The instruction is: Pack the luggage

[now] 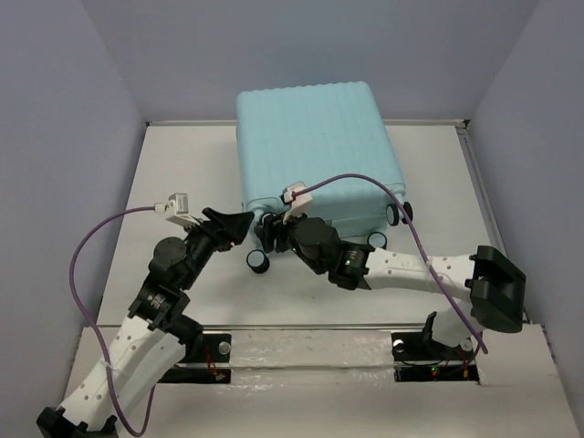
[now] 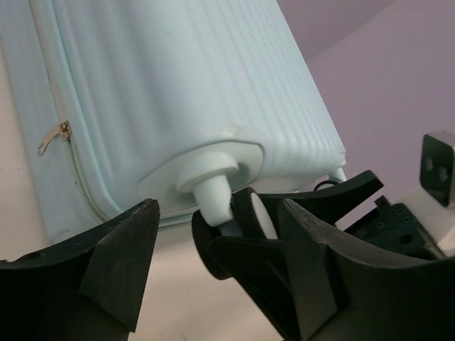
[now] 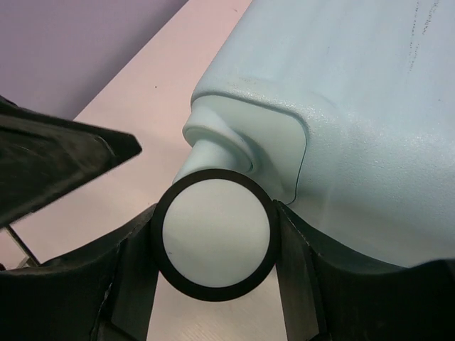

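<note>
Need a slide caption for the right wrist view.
Black-rimmed white spinner wheel of the pale mint-blue hard-shell suitcase sits between the black fingers of the right gripper.

Left arm (image 1: 137,339): reaches toward 1 o'clock
Left gripper (image 1: 239,223): jaws apart
Right arm (image 1: 411,267): stretches toward 10 o'clock
Right gripper (image 1: 268,230): clamps wheel (image 3: 213,236)

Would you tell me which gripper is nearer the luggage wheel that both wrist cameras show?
Right. The right gripper straddles the wheel, one finger on either side. The left gripper sits just to its left, open and short of it.
</note>
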Motion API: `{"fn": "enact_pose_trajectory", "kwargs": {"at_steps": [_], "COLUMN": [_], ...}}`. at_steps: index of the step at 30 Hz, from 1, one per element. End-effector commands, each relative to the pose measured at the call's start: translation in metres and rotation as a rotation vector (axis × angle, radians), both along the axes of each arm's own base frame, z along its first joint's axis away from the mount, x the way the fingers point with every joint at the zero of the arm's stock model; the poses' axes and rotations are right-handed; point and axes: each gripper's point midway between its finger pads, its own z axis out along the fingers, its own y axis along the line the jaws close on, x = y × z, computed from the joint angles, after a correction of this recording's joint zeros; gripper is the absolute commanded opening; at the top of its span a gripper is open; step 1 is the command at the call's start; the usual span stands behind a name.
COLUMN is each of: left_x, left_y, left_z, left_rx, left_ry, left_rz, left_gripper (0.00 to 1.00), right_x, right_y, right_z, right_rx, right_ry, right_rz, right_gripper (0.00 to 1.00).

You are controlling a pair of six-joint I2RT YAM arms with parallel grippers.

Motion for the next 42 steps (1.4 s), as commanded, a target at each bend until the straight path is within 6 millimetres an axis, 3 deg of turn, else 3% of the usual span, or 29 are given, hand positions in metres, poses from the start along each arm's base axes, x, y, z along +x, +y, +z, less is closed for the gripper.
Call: {"fn": "enact_pose_trajectory", "kwargs": {"at_steps": [1, 2, 5, 8, 20, 26, 32, 35, 42], "left_x": [0.002, 0.000, -0.001, 0.001, 0.034, 0.043, 0.049, 0.054, 0.052], "left_y": [0.010, 0.004, -0.003, -0.012, -0.015, -0.013, -0.008, 0.001, 0.026], "left_z": [-0.062, -0.081, -0.104, -0.113, -0.102, -0.085, -0.075, -0.079, -0.092], "left_rx": [0.060, 0.057, 0.024, 0.057, 0.184, 0.219, 0.281, 0.329, 0.405], "left_ry": [0.097, 0.123, 0.154, 0.158, 0.090, 0.048, 0.027, 0.052, 0.108], "left_rz": [0.051, 0.027, 0.015, 0.017, 0.115, 0.148, 0.200, 0.253, 0.355], "left_gripper": [0.71, 0.63, 0.53, 0.51, 0.49, 0.48, 0.32, 0.07, 0.06], "right_x": [0.032, 0.036, 0.036, 0.033, 0.021, 0.017, 0.009, 0.005, 0.000], "right_y": [-0.026, -0.027, -0.024, -0.021, -0.007, -0.002, 0.003, -0.001, -0.023], "right_z": [0.062, 0.064, 0.072, 0.074, 0.061, 0.051, 0.044, 0.040, 0.035], "right_rx": [0.079, 0.070, 0.066, 0.062, 0.069, 0.064, 0.080, 0.086, 0.080], "right_ry": [-0.102, -0.106, -0.108, -0.108, -0.067, -0.047, -0.031, -0.021, -0.022], "right_rz": [-0.115, -0.116, -0.080, -0.054, 0.040, 0.074, 0.122, 0.127, 0.090], "right_gripper": [0.07, 0.07, 0.07, 0.07, 0.07, 0.07, 0.07, 0.07, 0.07]}}
